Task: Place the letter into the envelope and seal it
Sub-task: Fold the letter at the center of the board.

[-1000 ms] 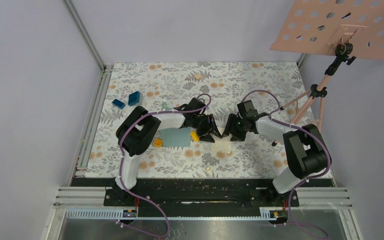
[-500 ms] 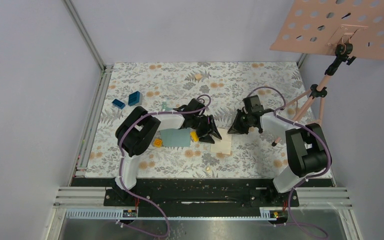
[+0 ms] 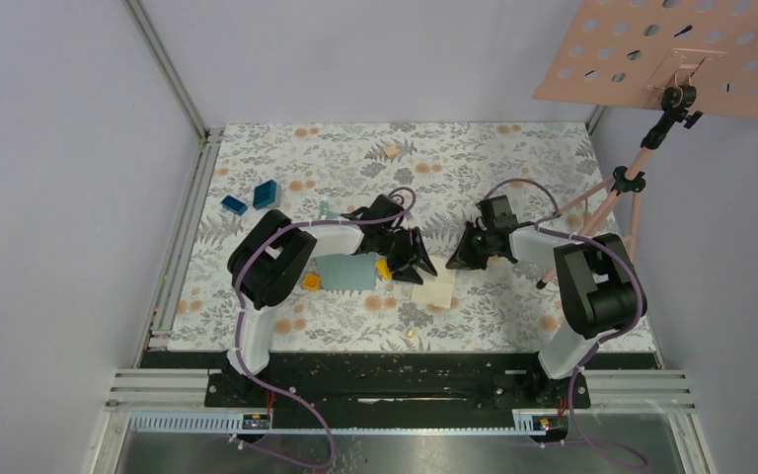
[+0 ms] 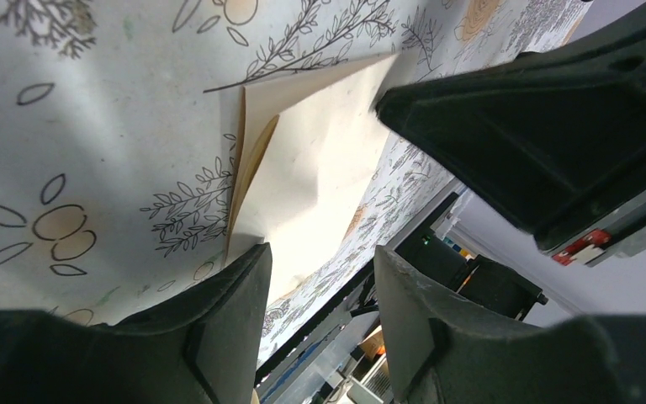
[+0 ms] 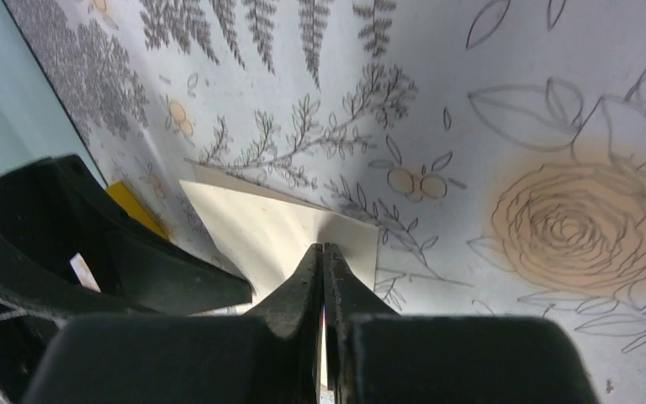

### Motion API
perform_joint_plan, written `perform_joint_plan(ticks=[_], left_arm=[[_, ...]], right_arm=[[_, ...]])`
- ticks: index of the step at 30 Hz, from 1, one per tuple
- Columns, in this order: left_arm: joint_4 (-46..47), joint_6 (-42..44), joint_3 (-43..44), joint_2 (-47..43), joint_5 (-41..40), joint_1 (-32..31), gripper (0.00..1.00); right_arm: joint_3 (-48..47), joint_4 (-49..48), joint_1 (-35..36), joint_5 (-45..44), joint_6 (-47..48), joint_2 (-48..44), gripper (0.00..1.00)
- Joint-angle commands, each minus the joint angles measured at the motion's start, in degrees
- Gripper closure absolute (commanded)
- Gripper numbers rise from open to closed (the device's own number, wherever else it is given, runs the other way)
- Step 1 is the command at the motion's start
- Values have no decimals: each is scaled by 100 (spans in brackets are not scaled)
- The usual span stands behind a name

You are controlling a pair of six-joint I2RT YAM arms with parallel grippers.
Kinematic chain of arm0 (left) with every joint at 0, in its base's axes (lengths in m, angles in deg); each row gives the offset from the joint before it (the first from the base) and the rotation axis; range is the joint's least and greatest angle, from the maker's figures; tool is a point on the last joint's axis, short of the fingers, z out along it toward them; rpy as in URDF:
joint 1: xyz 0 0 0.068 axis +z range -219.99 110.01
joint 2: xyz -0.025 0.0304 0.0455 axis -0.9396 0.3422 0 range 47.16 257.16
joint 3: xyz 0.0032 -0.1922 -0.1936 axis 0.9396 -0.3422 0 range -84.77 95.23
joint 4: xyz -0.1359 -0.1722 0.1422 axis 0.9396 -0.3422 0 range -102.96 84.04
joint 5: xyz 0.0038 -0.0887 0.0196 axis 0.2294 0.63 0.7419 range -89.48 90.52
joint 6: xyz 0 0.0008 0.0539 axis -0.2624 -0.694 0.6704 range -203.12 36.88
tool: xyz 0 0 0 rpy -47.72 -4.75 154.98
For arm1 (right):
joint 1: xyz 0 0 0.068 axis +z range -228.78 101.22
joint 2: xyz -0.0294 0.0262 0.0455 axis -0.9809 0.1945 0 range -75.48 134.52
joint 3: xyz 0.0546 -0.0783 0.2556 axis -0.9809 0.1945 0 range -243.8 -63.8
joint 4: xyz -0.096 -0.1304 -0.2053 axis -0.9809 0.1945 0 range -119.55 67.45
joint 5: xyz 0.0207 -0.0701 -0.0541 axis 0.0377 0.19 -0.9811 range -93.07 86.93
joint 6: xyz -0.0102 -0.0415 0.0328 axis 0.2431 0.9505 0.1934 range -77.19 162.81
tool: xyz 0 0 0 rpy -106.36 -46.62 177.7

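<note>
The letter (image 3: 436, 290), a tan-beige sheet, lies on the floral-patterned table (image 3: 355, 158) between the two arms, with the right tool (image 5: 324, 252) pinched together on its edge. From the right wrist, the two black fingers meet with no gap, and the paper rises slightly toward their tips at that edge. The left tool (image 4: 320, 263) stands over the opposite side of the letter with its fingers apart and nothing gripped. The sheet shows through the gap, bowed and creased, with one corner lifted off the table on the right tool's side. Whether the left fingers touch the paper cannot be told.

The envelope (image 3: 345, 272), flat and muted teal, lies on the table to the left of the letter, near it but apart, its back edge hidden by the left arm in the overhead view. A small yellow block (image 3: 384, 269) sits between the letter and the envelope, just beside the envelope's edge. A second yellow block (image 3: 311, 282) lies on the far side of the envelope from the letter. Two blue blocks (image 3: 265, 193) rest well apart from the letter, far to its left and toward the back of the table. A pink perforated board (image 3: 681, 54) on a stand rises well to the letter's right, past the table's back corner.
</note>
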Motion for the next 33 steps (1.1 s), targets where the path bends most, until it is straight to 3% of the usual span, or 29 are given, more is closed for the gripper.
perform_joint_plan(ticks=[1,12,20,23,26,29,33], left_arm=[[6,67,-41,-171,18,93,50],[6,50,175,138,52,122,50],[197,-25,126,147,329,102,50],[197,71,11,-11,327,97,50],[57,212,5,-62,306,101,50],[49,211,-14,-30,393,91,50],[51,220,1,-36,413,68,50]], right_arm=[[610,274,64,88,137,-174,100],[2048,-67,330,361,-451,-1726,100],[2186,105,552,266,-473,-2873,99],[2123,172,544,-362,-382,-3426,77],[1820,535,451,-877,-128,-3376,37],[1481,540,207,-330,-42,-2740,26],[1257,484,188,306,-122,-1814,24]])
